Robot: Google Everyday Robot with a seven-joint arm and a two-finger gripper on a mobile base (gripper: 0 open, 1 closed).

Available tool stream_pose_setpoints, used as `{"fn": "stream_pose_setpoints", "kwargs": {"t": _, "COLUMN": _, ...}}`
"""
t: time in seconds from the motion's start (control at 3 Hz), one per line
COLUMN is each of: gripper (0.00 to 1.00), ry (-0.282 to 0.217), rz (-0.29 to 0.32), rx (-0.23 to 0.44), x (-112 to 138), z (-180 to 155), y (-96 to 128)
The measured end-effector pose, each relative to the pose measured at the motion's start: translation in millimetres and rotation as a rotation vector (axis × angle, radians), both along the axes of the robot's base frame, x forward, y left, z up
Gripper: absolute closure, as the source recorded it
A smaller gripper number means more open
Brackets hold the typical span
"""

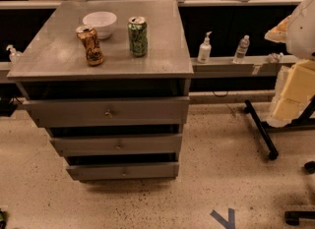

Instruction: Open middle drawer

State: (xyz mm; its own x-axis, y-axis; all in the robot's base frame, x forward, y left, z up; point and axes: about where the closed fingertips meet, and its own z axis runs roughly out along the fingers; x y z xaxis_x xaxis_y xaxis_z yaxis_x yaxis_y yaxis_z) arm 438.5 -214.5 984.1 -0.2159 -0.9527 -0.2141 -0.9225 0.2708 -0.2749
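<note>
I could see the gripper at the right edge of the camera view, and it was open. The middle drawer [147,145] was in the grey cabinet [59,56], between the top drawer [147,111] and the bottom drawer [147,171], and it did not look pulled out. On the cabinet stood a white bowl [100,22], a brown can [90,45] and a green can [138,36].

One camera, set high, tilted down, facing cabinet [64,51] front-on from moderate range; middle drawer [147,144] near frame centre, floor [221,174] below; gripper at right edge of frame.
</note>
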Motion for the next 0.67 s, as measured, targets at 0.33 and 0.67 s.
{"fn": "stream_pose_setpoints", "kwargs": {"t": 0.33, "gripper": 0.00, "ry": -0.005, "rz": 0.003, "rx": 0.002, "x": 1, "z": 0, "y": 1}}
{"fn": "stream_pose_setpoints", "kwargs": {"t": 0.67, "gripper": 0.00, "ry": -0.029, "rz": 0.038, "rx": 0.028, "x": 17, "z": -21, "y": 19}}
